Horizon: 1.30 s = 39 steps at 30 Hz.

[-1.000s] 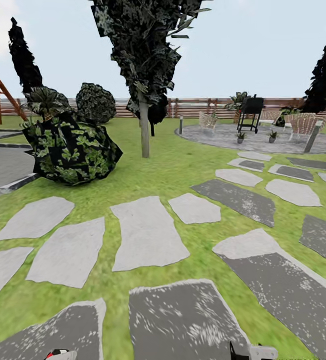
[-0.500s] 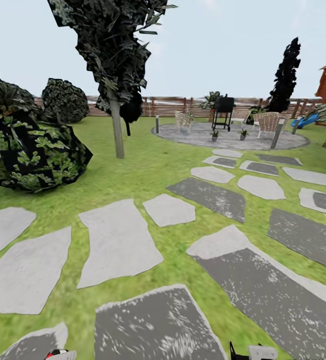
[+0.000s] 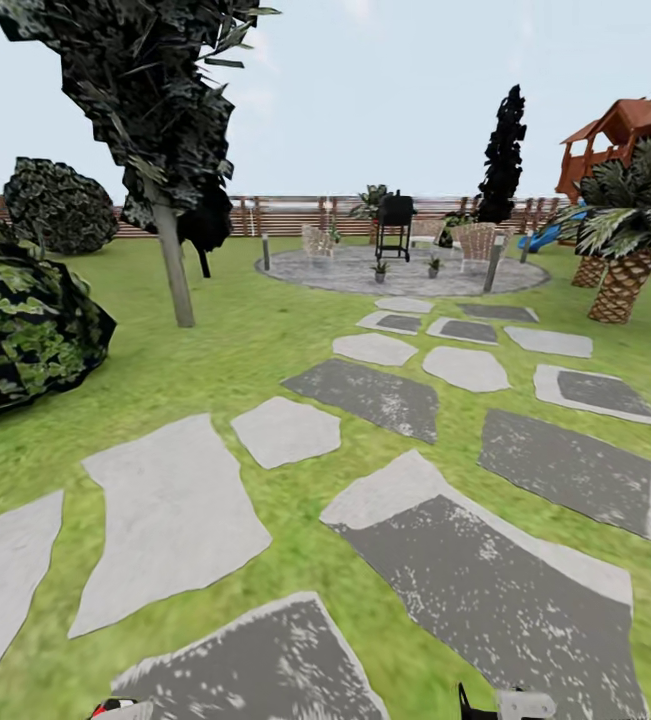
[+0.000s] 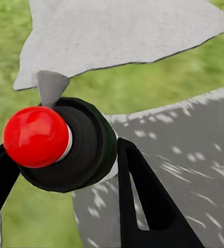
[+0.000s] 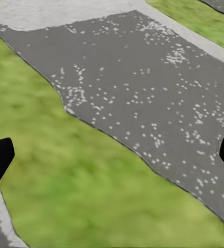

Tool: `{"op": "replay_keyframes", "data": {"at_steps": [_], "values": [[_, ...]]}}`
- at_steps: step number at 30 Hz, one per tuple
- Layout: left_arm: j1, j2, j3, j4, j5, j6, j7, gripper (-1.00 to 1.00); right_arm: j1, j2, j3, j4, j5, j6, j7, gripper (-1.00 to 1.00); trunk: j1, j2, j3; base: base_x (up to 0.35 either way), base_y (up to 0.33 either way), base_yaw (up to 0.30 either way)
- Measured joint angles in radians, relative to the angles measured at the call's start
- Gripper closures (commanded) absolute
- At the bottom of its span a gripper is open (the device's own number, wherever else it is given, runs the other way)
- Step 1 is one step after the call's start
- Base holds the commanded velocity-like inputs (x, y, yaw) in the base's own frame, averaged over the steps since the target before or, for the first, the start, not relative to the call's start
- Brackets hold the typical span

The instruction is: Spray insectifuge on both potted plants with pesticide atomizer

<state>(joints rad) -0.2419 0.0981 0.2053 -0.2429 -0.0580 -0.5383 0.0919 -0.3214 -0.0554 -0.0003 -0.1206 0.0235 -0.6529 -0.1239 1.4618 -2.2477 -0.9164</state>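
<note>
In the left wrist view, the pesticide atomizer [image 4: 83, 155], a dark bottle with a glossy red top, sits between the black fingers of my left gripper [image 4: 65, 155], which is shut on it. Its red top [image 3: 115, 708] peeks in at the bottom edge of the head view. My right gripper [image 5: 113, 155] is open over a dark stepping stone and grass, holding nothing; its base [image 3: 505, 705] shows low in the head view. Two small potted plants [image 3: 380, 270] [image 3: 432, 266] stand far ahead on the round grey paved area [image 3: 345, 272] of the garden.
Stepping stones [image 3: 370, 395] lead across the lawn to the paving. A thin tree [image 3: 173, 280] and a dark bush [image 3: 20, 335] stand left, a palm [image 3: 620, 285] right. A black grill [image 3: 396, 215], chairs, lamp posts [image 3: 492, 268] and a wooden fence [image 3: 285, 215] lie beyond.
The whole head view has shifted left, so the camera has turned right; the paved area now sits near the centre and a palm has come in at the right. The grippers keep their places.
</note>
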Motion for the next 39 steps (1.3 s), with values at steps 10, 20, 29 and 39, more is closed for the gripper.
{"op": "replay_keyframes", "data": {"at_steps": [10, 20, 29, 39], "values": [[0.0, 0.001, 0.0, 0.0, 0.0, 0.0, 0.0, 1.0, 0.0, 0.0, 0.0, 0.0, 0.0, 0.0, 0.0, -1.0, 0.0, 0.0, 0.0, 0.237, -0.197, -0.267], [0.0, 0.002, 0.0, 0.001, 0.0, 0.0, 0.0, 1.0, 0.0, 0.0, 0.0, 0.0, 0.0, 0.0, 0.0, -1.0, 0.0, 0.0, 0.0, 0.269, -0.152, -0.267], [0.0, 0.002, 0.0, 0.001, 0.0, 0.0, 0.0, 1.0, 0.0, 0.0, 0.0, 0.001, 0.0, 0.0, 0.001, -1.0, 0.0, 0.0, 0.0, 0.317, -0.032, -0.095], [0.0, 0.002, 0.001, 0.001, 0.001, 0.0, 0.0, 1.0, 0.0, 0.0, 0.001, 0.002, 0.001, 0.0, 0.002, -1.0, 0.0, 0.0, 0.0, 0.336, -0.001, -0.003]]}}
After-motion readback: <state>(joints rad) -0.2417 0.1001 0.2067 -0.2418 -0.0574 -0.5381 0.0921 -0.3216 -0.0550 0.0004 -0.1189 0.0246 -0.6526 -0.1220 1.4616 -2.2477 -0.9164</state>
